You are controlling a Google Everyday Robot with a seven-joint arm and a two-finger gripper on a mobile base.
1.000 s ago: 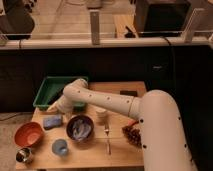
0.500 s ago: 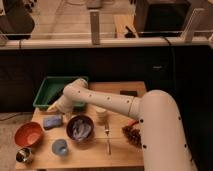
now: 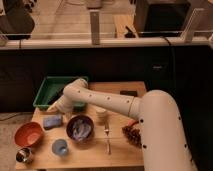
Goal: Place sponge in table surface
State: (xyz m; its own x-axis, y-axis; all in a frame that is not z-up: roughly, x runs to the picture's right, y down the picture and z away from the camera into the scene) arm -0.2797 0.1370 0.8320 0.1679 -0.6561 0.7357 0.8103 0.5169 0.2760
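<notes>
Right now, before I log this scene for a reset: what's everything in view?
tray: 1, green, table's back left
sponge: 1, blue, in front of tray
orange bowl: 1, front left
dark bowl: 1, centre
metal cup: 1, front-left corner
blue cup: 1, front
white cup: 1, centre
fork: 1, silver, front centre
table: 1, wood
arm: 1, white
gripper: 1, just above sponge
</notes>
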